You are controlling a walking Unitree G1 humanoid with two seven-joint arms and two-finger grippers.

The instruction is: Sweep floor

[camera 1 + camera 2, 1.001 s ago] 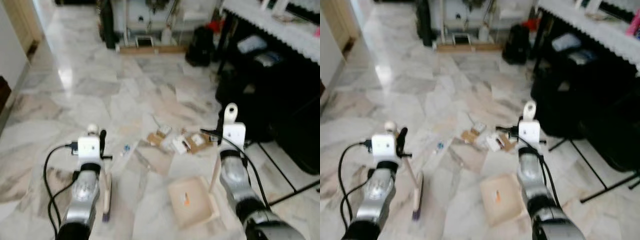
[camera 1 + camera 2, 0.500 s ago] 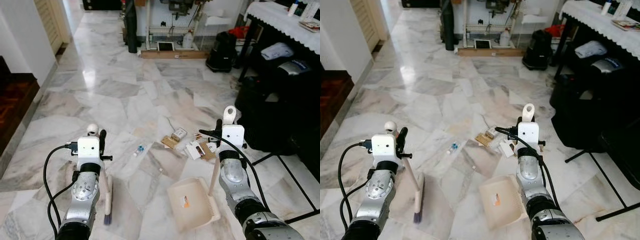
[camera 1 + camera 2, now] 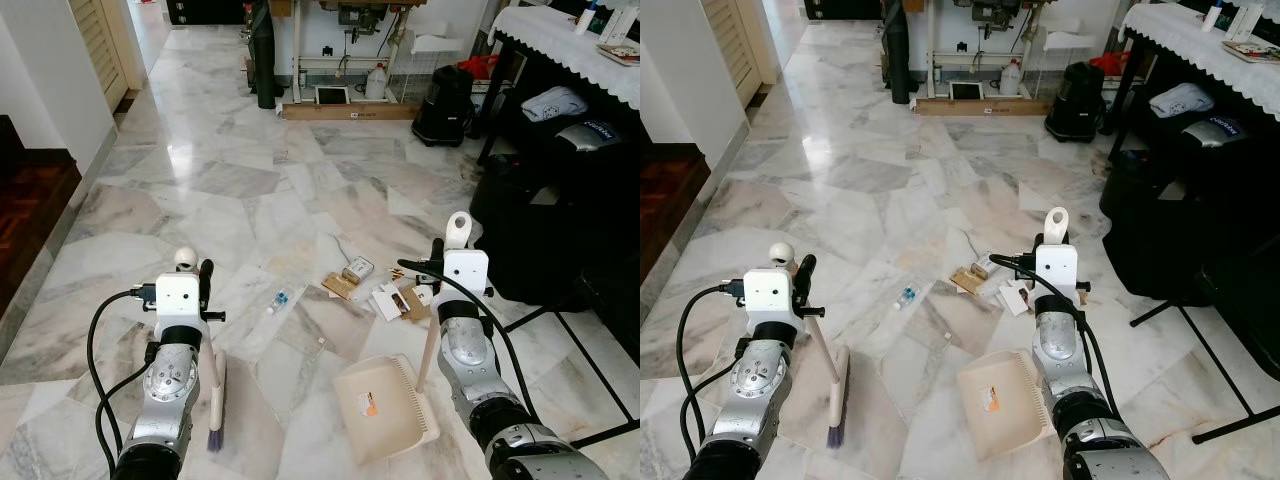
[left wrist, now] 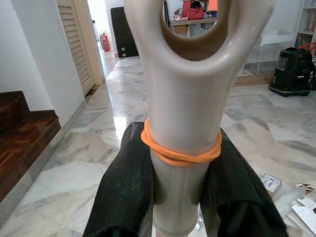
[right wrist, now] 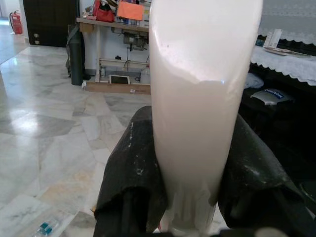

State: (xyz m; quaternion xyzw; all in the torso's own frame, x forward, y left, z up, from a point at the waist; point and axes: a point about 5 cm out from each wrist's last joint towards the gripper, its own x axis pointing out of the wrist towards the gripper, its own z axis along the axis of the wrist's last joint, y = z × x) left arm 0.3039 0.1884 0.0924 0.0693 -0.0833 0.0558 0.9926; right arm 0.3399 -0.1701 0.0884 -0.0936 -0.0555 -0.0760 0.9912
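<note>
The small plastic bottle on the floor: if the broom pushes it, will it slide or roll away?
The small bottle lies on its side on glossy marble floor, so it will probably roll, not slide. It looks light and may skip past the broom head. Nearby flat cardboard scraps should just slide.

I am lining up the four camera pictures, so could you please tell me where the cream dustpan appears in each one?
Left eye view: the dustpan lies on the floor, low and right of centre, left of the right arm.
Right eye view: low centre.
Left wrist view: I cannot make it out.
Right wrist view: its pale handle rises between the right claw's fingers.
Shared landmark: the small plastic bottle on the floor.
</note>
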